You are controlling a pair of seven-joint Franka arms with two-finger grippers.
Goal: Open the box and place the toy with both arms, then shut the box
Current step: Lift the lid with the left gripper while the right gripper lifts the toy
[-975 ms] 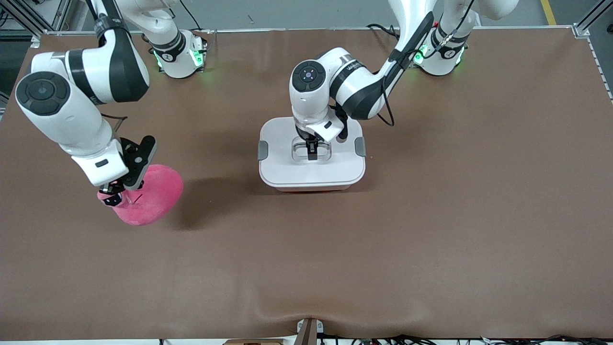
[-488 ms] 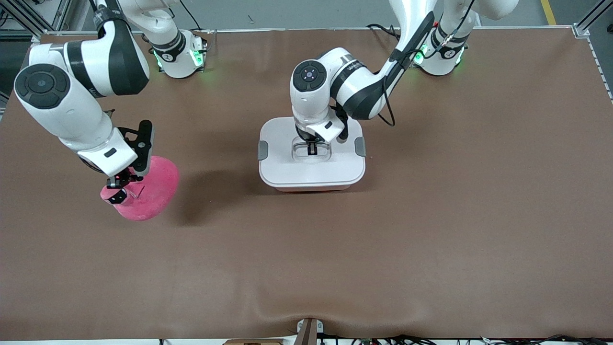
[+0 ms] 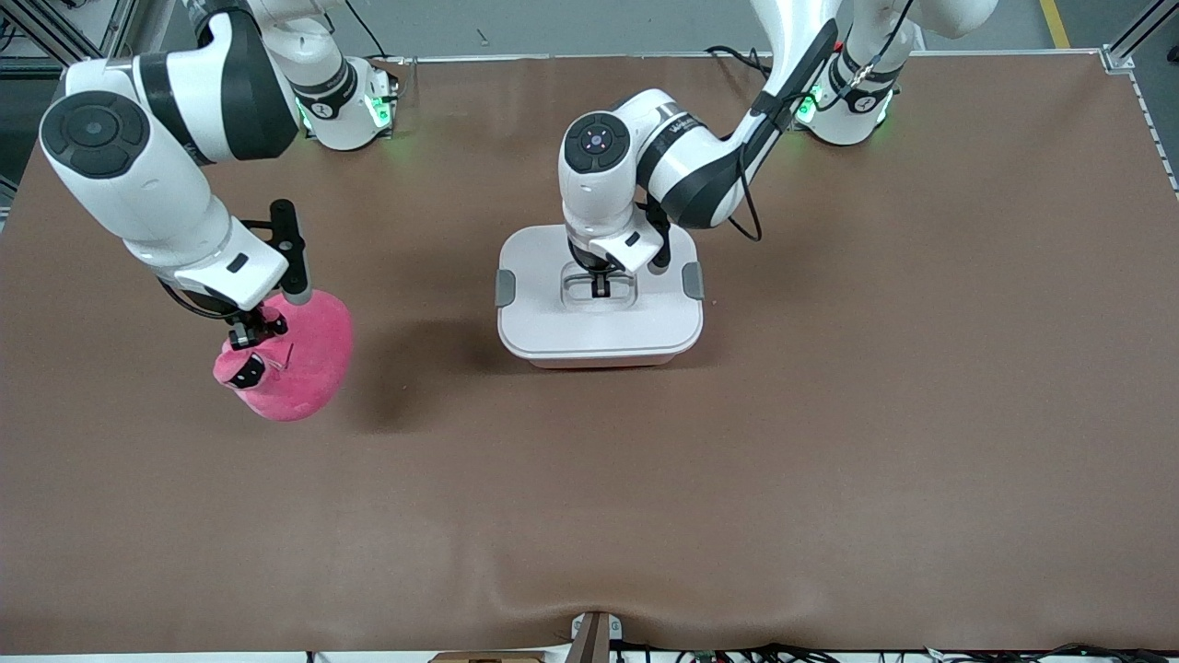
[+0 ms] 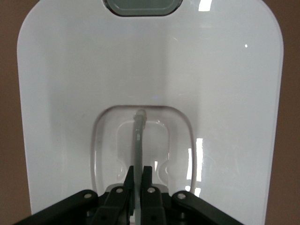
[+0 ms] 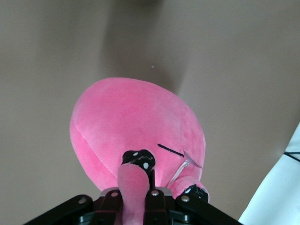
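bench (image 3: pixel 829 442): brown mat-covered surface filling nearly the whole front view, with a shallow ripple at the lower centre edge
box (image 3: pixel 599 322): stands directly on the bench, just above the centre of the frame; white lid on, one grey clip at each short end, pink base showing along its lower edge
arm bases: two white pedestals with green lights on the bench along the top edge, one at upper left (image 3: pixel 345 110), one at upper right (image 3: pixel 852 110)
shadow: dark patch on the bench at centre left
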